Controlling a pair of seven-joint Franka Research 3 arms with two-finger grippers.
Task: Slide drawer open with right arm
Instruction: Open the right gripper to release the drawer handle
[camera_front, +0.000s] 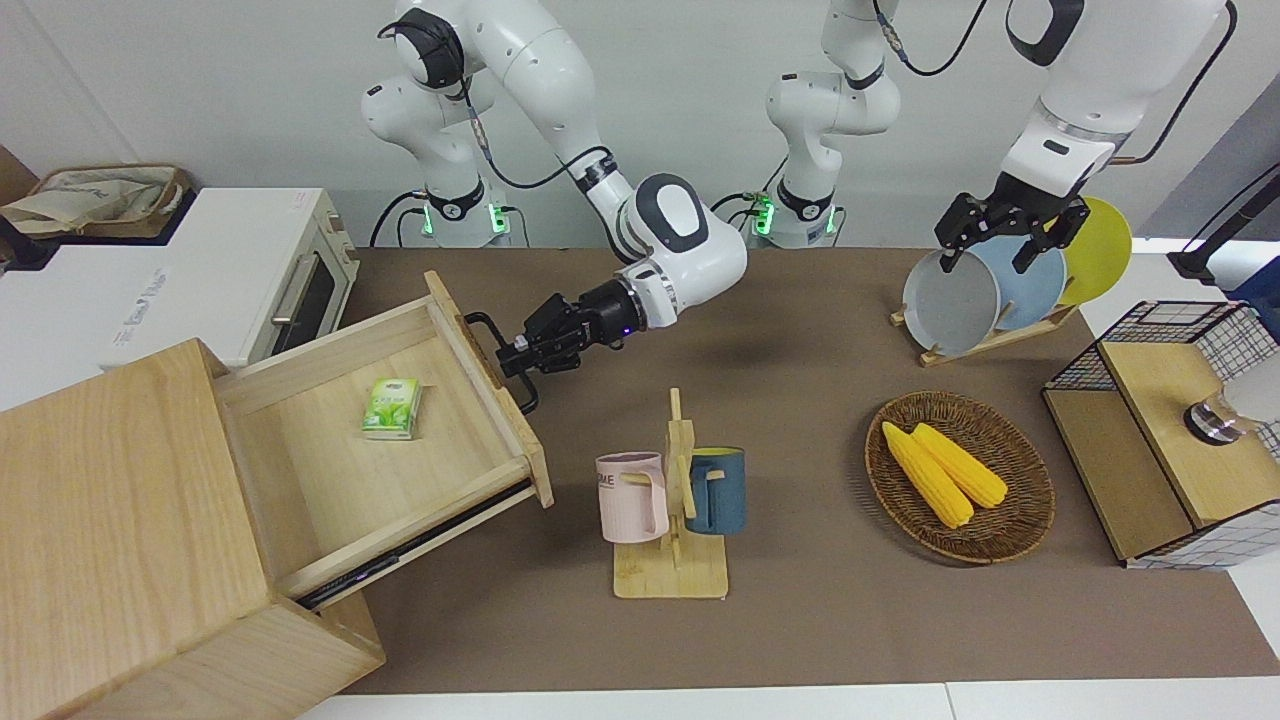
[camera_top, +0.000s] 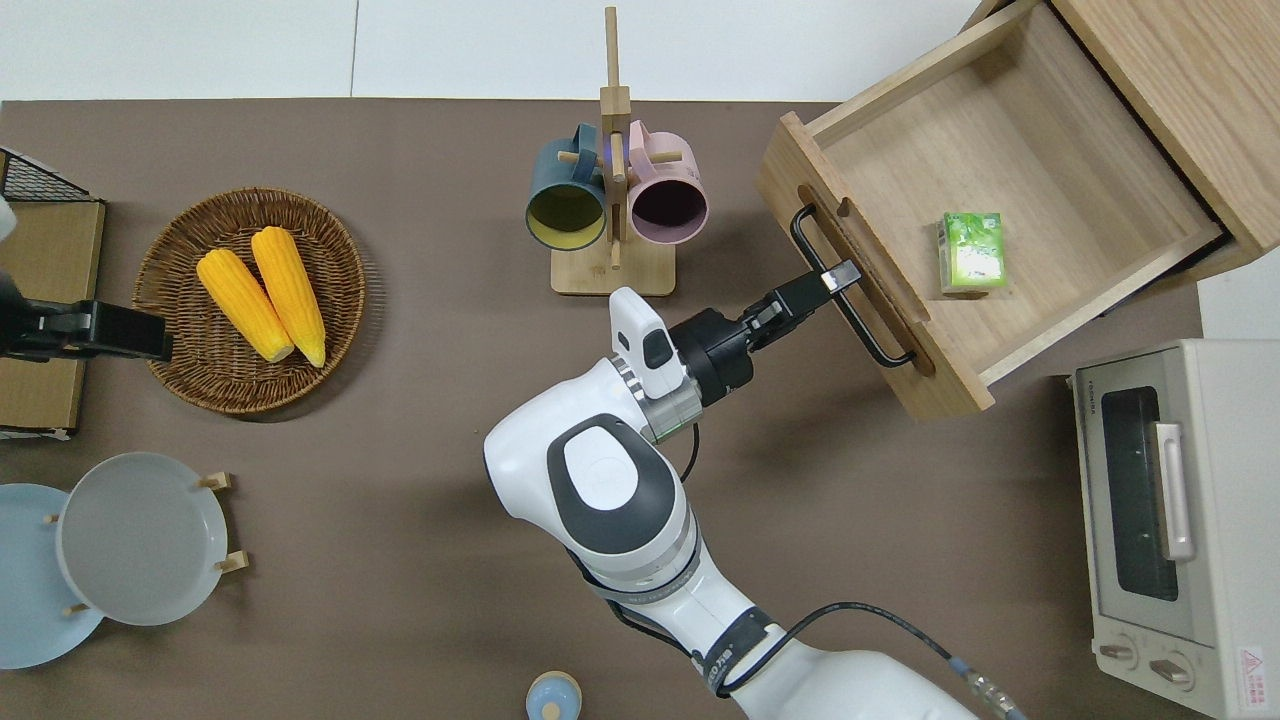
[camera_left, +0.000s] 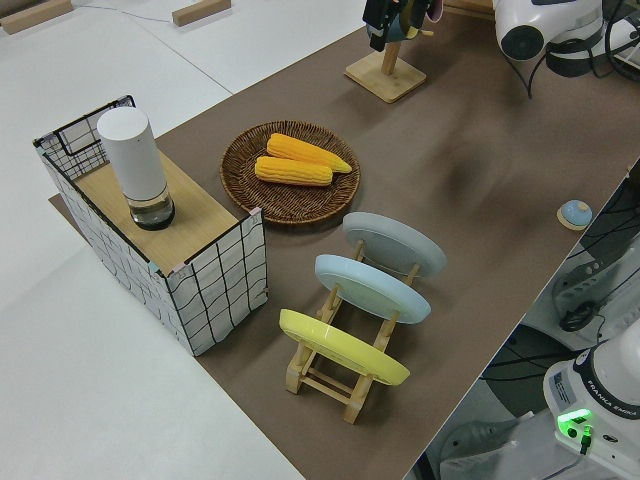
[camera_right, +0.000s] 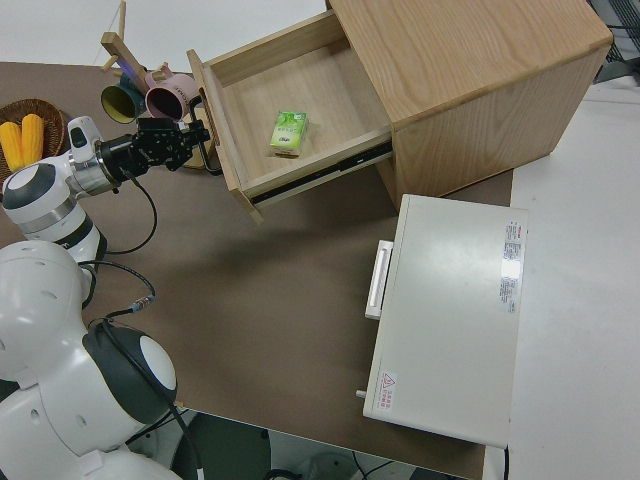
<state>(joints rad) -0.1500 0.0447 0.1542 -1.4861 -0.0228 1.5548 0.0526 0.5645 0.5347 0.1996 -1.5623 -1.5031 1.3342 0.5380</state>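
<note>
One right gripper (camera_top: 838, 276) seemingly clamps the drawer (camera_top: 985, 215) handle (camera_top: 850, 288) — mug rack (camera_top: 613, 180) stands near.

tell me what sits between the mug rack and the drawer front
Bare brown table and the right gripper separate the mug rack from the drawer front, clearest in the overhead view.

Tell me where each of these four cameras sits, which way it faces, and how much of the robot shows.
Front: across the table, facing both arms; right gripper at the pale-wood drawer's black bar handle.
Overhead: straight down; right arm, same handle, woven basket of corn.
Left side: raised at the left arm's end, looking along the table; white elbow and a green-lit arm base.
Right side: above the right arm; gripper, white toaster oven.
Shared: front and overhead both show the green carton in the drawer.
</note>
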